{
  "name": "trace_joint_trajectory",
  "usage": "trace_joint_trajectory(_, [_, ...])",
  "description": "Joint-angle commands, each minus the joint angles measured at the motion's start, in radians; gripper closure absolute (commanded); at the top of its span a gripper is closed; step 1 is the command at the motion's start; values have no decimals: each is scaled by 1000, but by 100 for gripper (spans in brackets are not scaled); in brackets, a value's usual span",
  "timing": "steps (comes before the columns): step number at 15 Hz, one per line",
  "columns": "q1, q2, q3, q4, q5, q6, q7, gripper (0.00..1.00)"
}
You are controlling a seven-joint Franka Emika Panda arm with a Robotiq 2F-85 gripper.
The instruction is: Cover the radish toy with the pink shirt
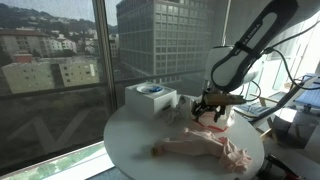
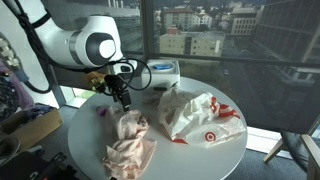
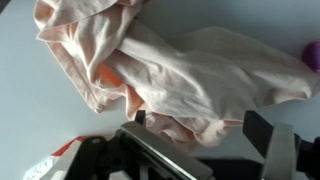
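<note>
On the round surface, the pink shirt lay bunched up. The hand hung just above it, wide open, likely to grab it. The radish toy sat beside it, uncovered.

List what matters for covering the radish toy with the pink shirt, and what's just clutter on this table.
Job:
- crumpled pale pink cloth shirt
- small magenta object, likely the radish toy
- tool, open above the shirt

Lying about:
- white plastic bag with red logos
- white box with a blue top
</note>
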Motion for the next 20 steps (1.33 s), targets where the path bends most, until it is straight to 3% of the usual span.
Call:
trace_joint_trajectory(1, [37,68,-13,63,-39,15,1,0])
trace_joint_trajectory(3, [49,117,-43,93,-95,13,26,0])
trace_joint_trajectory(11, [64,328,-112,230,-35,-48,-39,0])
trace_joint_trajectory(15, [44,388,-109,232,51,-67,-80,0])
trace_joint_trajectory(20, [31,370,-75,192,175,-85,-151,0])
